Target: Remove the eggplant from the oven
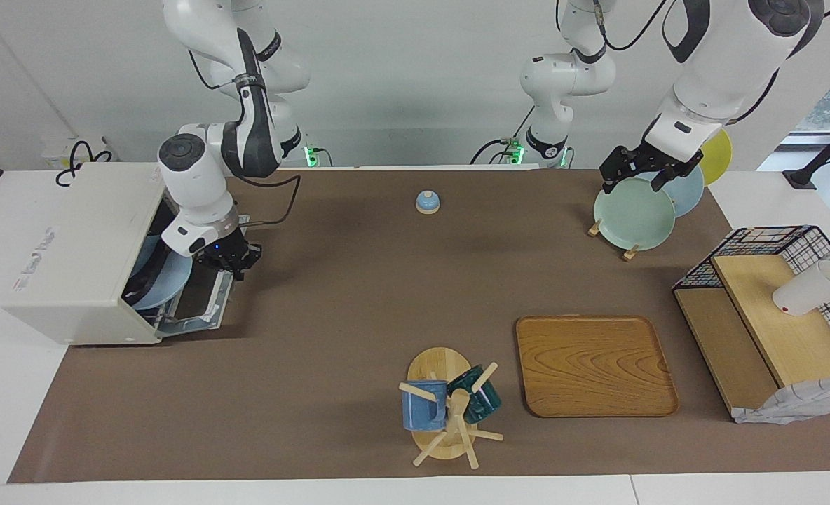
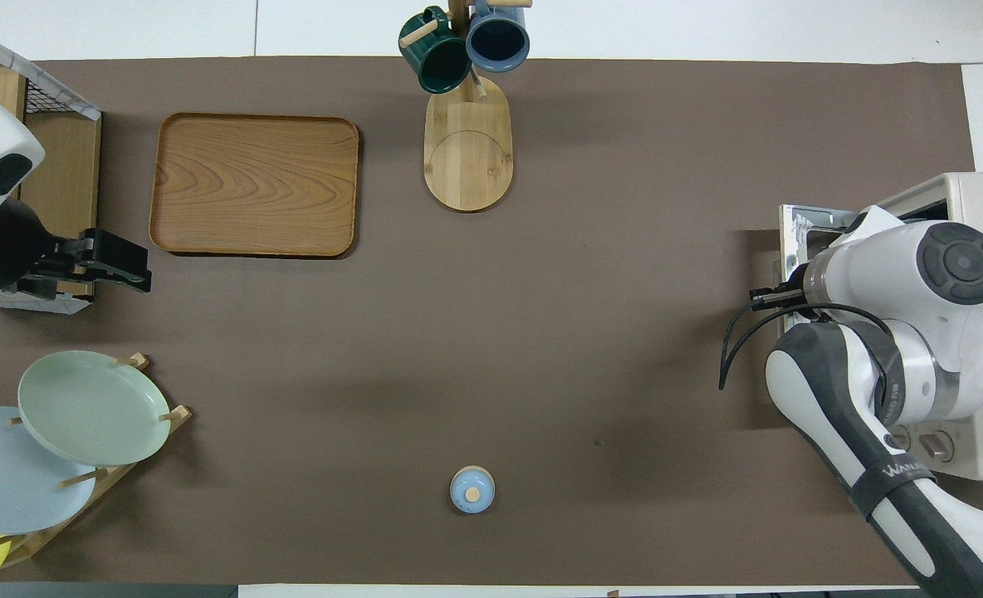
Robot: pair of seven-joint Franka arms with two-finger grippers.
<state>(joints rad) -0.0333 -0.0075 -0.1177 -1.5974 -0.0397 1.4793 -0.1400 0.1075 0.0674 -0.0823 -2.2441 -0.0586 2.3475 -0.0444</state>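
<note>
Off-white oven (image 1: pixel 82 252) sits at the right arm's end, door dropped open; something dark, probably the eggplant (image 1: pixel 150 284), lies on a blue plate (image 1: pixel 166 280) inside. Right gripper (image 1: pixel 233 263) hangs at the opening, can't tell its fingers. From overhead, left gripper (image 2: pixel 118 264) waits spread beside the wooden tray (image 2: pixel 255 184).

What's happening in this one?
The oven sits at the right arm's end of the table with its door dropped open. The right gripper is over the door at the oven's mouth. A blue plate with a dark item, seemingly the eggplant, is inside. The left gripper waits between the plate rack and the wooden tray.
</note>
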